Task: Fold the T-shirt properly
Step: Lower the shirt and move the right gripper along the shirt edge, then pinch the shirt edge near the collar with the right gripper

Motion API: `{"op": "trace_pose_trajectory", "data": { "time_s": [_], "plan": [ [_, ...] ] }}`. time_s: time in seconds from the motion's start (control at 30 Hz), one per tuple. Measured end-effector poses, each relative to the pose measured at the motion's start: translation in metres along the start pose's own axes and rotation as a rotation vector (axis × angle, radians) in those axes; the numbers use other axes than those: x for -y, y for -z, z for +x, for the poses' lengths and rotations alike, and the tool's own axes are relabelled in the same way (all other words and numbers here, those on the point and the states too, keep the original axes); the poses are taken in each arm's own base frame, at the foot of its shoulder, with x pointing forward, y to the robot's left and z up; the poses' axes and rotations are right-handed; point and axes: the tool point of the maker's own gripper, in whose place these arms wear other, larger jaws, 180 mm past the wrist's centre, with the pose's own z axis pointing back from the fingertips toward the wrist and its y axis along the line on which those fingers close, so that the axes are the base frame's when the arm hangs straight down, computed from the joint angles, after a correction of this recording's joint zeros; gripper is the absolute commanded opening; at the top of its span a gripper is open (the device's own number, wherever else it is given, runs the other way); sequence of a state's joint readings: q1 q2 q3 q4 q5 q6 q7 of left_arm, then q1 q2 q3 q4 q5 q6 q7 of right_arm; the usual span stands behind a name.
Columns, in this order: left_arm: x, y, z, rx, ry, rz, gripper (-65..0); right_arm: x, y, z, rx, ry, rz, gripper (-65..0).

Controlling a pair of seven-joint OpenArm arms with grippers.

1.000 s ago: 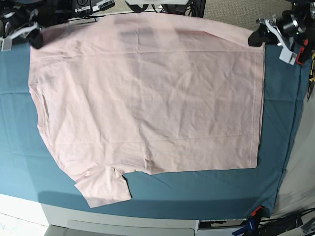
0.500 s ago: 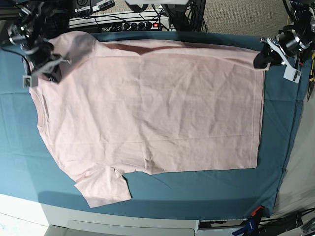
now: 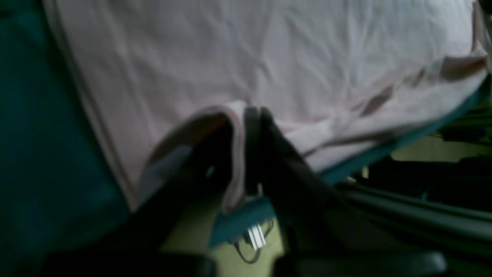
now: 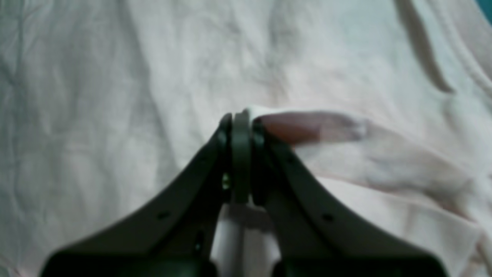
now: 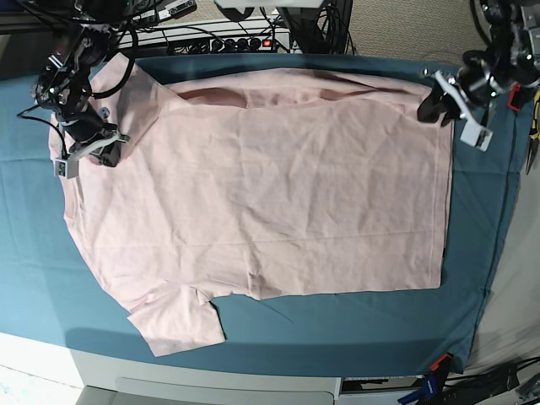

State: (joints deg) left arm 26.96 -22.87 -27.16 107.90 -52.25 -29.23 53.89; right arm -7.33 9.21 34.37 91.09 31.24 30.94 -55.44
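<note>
You see the T-shirt [image 5: 261, 186] lying spread on the teal table cloth [image 5: 354, 325], with its plain pink side up and many small wrinkles over it. In the base view the collar side is at the left and the hem runs down the right side. One short sleeve [image 5: 177, 319] lies flat at the lower left, near the front edge of the table.

Your left gripper [image 5: 437, 103] is at the upper right corner of the shirt in the base view. Its jaws are closed on the corner of the hem, and in the left wrist view the pink edge [image 3: 235, 154] goes between the two black fingers and hangs a little below them. The cloth near this corner is raised from the table.

Your right gripper [image 5: 88, 142] is at the upper left of the base view, over the shoulder area. Its jaws are pressed together with a small fold of pink fabric [image 4: 307, 127] pinched at the tips, as the right wrist view shows. The far edge of the shirt between the two grippers is a bit lifted and shadowed.

Cables and a power strip [image 5: 221, 40] lie behind the table.
</note>
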Motion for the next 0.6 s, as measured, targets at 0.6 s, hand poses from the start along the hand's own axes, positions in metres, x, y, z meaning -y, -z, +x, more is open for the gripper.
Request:
{"op": "trace_pose_trajectory", "data": {
  "time_s": [0.6],
  "plan": [
    [-0.028,0.004,0.017,0.059,-0.014,0.163,-65.0,0.009,0.005,0.006,0.043,0.073,-0.037,-65.0]
  ]
}}
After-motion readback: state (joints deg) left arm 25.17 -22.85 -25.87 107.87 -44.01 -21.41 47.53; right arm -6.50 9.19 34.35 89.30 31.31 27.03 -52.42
